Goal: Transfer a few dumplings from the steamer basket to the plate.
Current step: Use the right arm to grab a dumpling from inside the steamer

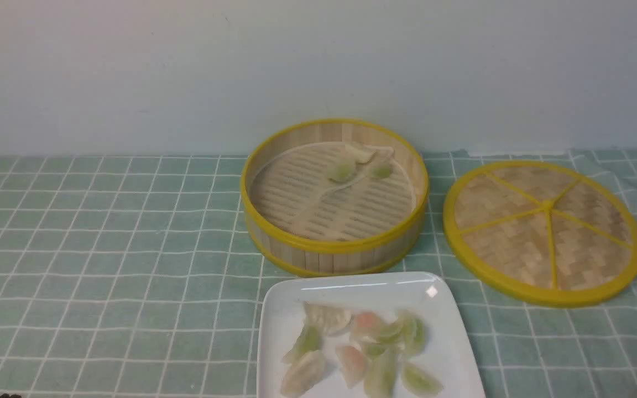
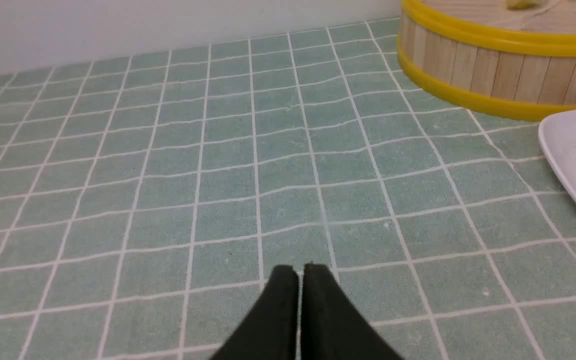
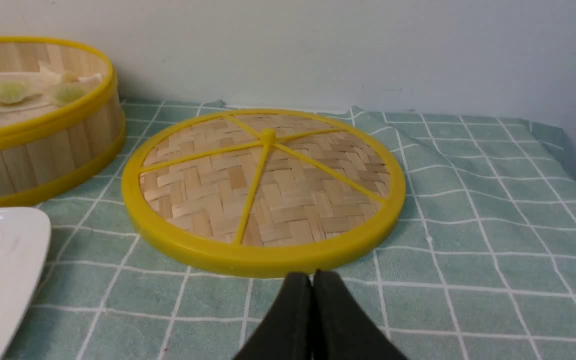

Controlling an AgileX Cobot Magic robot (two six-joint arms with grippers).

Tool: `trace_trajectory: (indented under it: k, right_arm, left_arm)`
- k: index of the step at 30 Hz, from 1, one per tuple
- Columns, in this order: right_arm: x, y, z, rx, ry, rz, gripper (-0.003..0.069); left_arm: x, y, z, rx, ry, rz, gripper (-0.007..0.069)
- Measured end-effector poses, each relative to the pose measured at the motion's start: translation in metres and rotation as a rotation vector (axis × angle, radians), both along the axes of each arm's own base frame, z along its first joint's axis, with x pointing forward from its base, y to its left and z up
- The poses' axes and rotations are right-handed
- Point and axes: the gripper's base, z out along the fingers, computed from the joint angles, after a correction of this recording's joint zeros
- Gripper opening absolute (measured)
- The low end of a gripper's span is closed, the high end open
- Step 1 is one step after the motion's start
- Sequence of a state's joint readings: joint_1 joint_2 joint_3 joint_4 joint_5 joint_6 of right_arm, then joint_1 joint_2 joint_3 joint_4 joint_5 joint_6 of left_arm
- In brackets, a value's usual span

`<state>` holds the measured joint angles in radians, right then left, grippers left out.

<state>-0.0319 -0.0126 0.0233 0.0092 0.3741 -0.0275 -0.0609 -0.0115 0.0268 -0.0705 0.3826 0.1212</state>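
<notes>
- Over on the desk [image 1: 103, 232], covered with a green checked cloth, the steamer basket [image 1: 335, 246] sits open near the wall.
- I see a few dumplings [image 1: 342, 169] in it, one whitish and the others greenish, grouped toward the far side.
- The plate [image 1: 280, 298], white and square, lies just in front of the basket, with a cluster of green, whitish and pink-filled dumplings on it, some overlapping.
- The woven lid [image 1: 589, 249] lies flat to the right of the basket.
- The left pincer [image 2: 302, 272] is closed, its tips together with nothing between them.
- The right pincer [image 3: 313, 279] is closed too, also holding nothing.
</notes>
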Motion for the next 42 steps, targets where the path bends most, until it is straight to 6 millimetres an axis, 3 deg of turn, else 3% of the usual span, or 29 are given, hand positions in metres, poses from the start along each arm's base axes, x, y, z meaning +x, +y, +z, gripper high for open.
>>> trace_trajectory:
  k: [18, 22, 24, 25, 27, 30, 36, 39, 42]
  right_arm:
    - [0.0, 0.0, 0.0, 0.003, -0.005, -0.001, -0.0014]
    - [0.002, 0.003, 0.009, 0.264, -0.124, -0.004, -0.0014]
    - [0.002, 0.002, 0.02, 0.546, -0.243, -0.019, -0.0014]
    - [0.002, 0.002, 0.021, 0.563, -0.253, -0.021, -0.0014]
    - [0.001, -0.003, 0.029, 0.879, -0.357, -0.053, -0.0014]
    - [0.0, -0.006, 0.033, 0.989, -0.411, -0.075, -0.0014]
    - [-0.001, -0.01, 0.039, 1.044, -0.477, -0.089, -0.0014]
    - [-0.007, -0.003, 0.068, 0.952, -0.469, 0.006, -0.0014]
    - [-0.016, 0.008, 0.117, 0.747, -0.394, 0.124, -0.0014]
  left_arm:
    - [0.0, 0.0, 0.0, 0.0, 0.0, 0.0, -0.0006]
    - [0.0, 0.0, 0.0, 0.0, 0.0, 0.0, -0.0006]
    - [0.0, 0.0, 0.0, 0.0, 0.0, 0.0, -0.0006]
    - [0.0, 0.0, 0.0, 0.0, 0.0, 0.0, -0.0006]
    - [0.0, 0.0, 0.0, 0.0, 0.0, 0.0, -0.0006]
    - [0.0, 0.0, 0.0, 0.0, 0.0, 0.0, -0.0006]
    - [0.0, 0.0, 0.0, 0.0, 0.0, 0.0, -0.0006]
    - [0.0, 0.0, 0.0, 0.0, 0.0, 0.0, -0.0006]
    - [0.0, 0.0, 0.0, 0.0, 0.0, 0.0, -0.0006]
